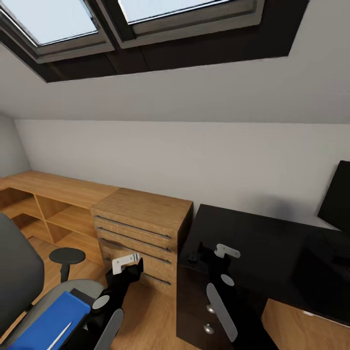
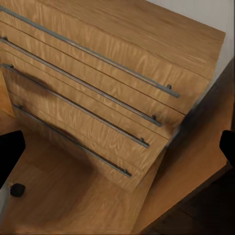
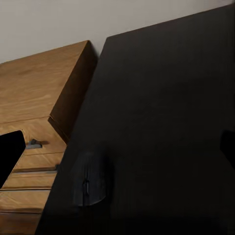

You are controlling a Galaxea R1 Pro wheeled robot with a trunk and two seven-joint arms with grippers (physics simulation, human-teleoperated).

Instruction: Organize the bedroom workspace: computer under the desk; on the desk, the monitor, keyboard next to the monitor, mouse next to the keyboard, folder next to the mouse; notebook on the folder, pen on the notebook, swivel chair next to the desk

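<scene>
Two tools empty, folder pickup pending

Both tools stood apart and held nothing. Left tool [image 1: 127, 262] hovered before the light wooden drawer chest [image 1: 141, 221]; right tool [image 1: 214, 253] hung over the glossy black tabletop [image 1: 253, 238]. Small dark oval mouse [image 3: 89, 178] already lay on that tabletop, black flat monitor [image 1: 338, 194] at its far end. Bright blue flat folder [image 1: 48, 321] with thin white pen [image 1: 59, 335] sat on the grey swivel chair [image 1: 19, 277]. Likely next: left tool reaches down for the folder.
</scene>
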